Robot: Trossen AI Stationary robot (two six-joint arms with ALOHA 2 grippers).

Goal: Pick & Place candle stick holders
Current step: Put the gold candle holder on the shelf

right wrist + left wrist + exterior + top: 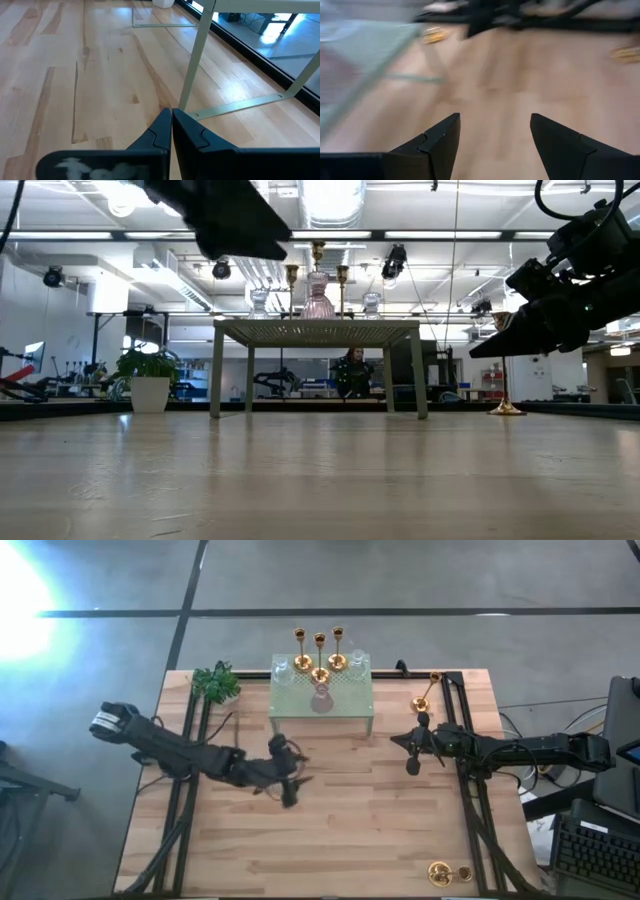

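Observation:
Several gold candlestick holders (pixel 320 640) stand upright on a small pale green stand (pixel 355 705) at the far middle, among clear and pink glass pieces (pixel 320 696). One more holder (pixel 425 695) stands on the wood right of the stand and also shows in the low view (pixel 505 365). Another holder (pixel 445 873) stands at the near right. My left gripper (pixel 298 770) is open and empty above the wood, near side of the stand; its own view (pixel 495 120) shows the gap. My right gripper (pixel 398 738) is shut and empty right of the stand, its fingers together in the wrist view (pixel 171 111).
A small green plant (pixel 216 683) in a white pot (pixel 150 393) stands at the far left. Black rails (pixel 470 800) run along the table's left and right sides. The stand's thin legs (pixel 192 75) are just ahead of my right gripper. Bare wood (pixel 340 840) fills the near middle.

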